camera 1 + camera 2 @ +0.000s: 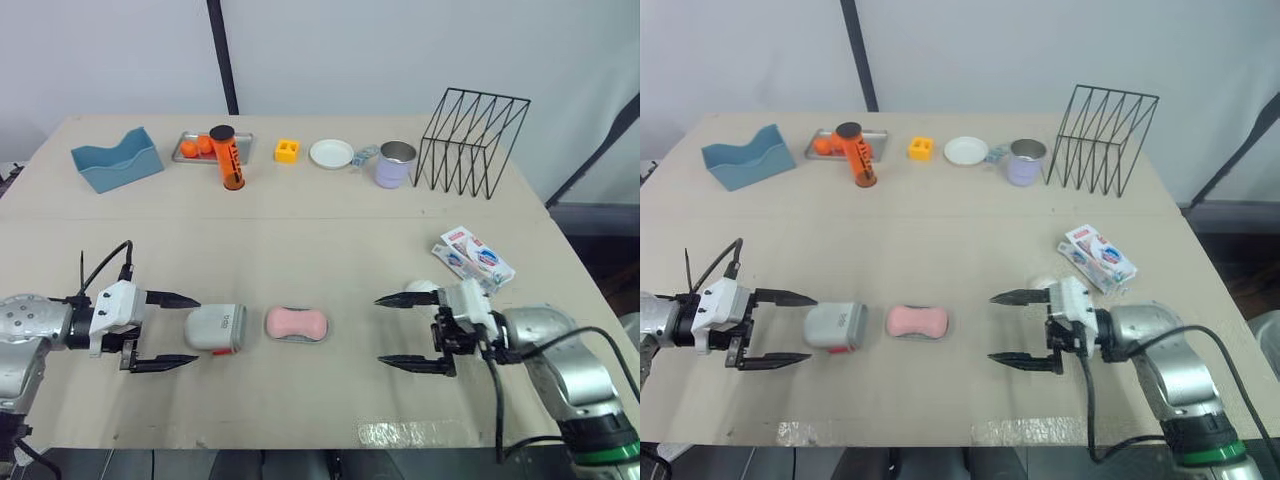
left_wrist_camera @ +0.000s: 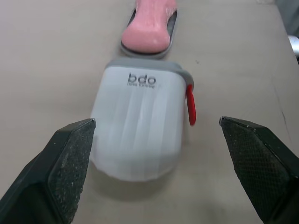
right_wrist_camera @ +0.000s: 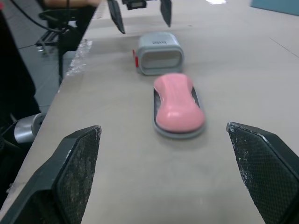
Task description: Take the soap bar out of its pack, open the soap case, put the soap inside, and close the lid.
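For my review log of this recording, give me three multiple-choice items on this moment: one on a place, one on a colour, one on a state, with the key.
1. Where does the pink soap lie?
A. in the wire rack
B. on the grey tray
C. inside its pack

2. What colour is the tab on the white cover?
A. blue
B. green
C. red

3. How do the left tool and the right tool stand?
A. both open
B. both shut
C. one shut on the cover

Key: 1 B, the soap rests on the tray between the tools. 2 C, a red tab sticks out from the cover's side. 3 A, each tool has its fingers spread and holds nothing.
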### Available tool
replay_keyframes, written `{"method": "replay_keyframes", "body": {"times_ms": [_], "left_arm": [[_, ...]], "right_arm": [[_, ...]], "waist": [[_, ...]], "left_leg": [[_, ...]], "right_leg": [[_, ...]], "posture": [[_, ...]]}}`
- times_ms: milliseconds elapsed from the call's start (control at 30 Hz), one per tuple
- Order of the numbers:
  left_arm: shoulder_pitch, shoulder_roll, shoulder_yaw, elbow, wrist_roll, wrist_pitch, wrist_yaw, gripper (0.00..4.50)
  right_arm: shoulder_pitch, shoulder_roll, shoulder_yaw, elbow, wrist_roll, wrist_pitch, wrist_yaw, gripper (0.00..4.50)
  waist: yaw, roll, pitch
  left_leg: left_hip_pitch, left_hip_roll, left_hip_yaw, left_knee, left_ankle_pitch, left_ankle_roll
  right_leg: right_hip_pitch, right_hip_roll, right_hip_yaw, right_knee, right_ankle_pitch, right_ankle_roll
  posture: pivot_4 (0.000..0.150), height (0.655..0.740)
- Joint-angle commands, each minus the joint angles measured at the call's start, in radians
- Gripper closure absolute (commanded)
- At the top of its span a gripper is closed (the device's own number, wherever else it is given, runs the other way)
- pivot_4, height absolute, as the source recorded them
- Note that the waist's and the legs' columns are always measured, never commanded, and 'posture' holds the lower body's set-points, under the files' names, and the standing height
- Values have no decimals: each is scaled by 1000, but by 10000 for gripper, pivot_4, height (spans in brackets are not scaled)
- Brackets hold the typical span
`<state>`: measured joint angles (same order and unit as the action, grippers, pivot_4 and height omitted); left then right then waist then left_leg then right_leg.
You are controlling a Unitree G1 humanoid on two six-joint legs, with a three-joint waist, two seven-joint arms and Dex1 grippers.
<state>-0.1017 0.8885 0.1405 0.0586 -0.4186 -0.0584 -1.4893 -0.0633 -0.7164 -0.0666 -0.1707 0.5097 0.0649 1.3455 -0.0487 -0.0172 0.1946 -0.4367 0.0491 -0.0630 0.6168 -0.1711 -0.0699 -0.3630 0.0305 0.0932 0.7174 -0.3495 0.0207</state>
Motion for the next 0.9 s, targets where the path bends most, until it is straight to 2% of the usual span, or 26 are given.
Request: {"method": "replay_keyframes", "body": {"times_ms": [33, 233, 433, 900], "left_arm": [[3, 7, 9, -12, -13, -8, -5, 0], [-14, 7, -9, 19, 3, -36, -22, 0], [-34, 7, -21, 56, 15, -70, -37, 0], [-82, -1, -62, 150, 62, -144, -55, 0]], "right_arm": [[70, -12, -85, -26, 47, -75, 37, 538], [134, -27, -130, 25, 58, -132, 98, 538], [143, -35, -126, 10, 91, -109, 115, 538], [123, -55, -106, -23, 88, -68, 107, 538]], "waist": [[0, 0, 0], [1, 0, 0], [1, 0, 0], [1, 0, 0]], "left_leg": [[0, 0, 0, 0, 0, 0], [1, 0, 1, 0, 0, 0], [7, 0, 1, -1, 0, 0], [7, 0, 1, -1, 0, 0]], "right_leg": [[0, 0, 0, 0, 0, 0], [1, 0, 1, 0, 0, 1], [8, 1, 2, -1, -3, 4], [9, 1, 2, -1, -3, 5]], "posture": [[1500, 7400], [1500, 7400], [1500, 7400], [1500, 7400]]}}
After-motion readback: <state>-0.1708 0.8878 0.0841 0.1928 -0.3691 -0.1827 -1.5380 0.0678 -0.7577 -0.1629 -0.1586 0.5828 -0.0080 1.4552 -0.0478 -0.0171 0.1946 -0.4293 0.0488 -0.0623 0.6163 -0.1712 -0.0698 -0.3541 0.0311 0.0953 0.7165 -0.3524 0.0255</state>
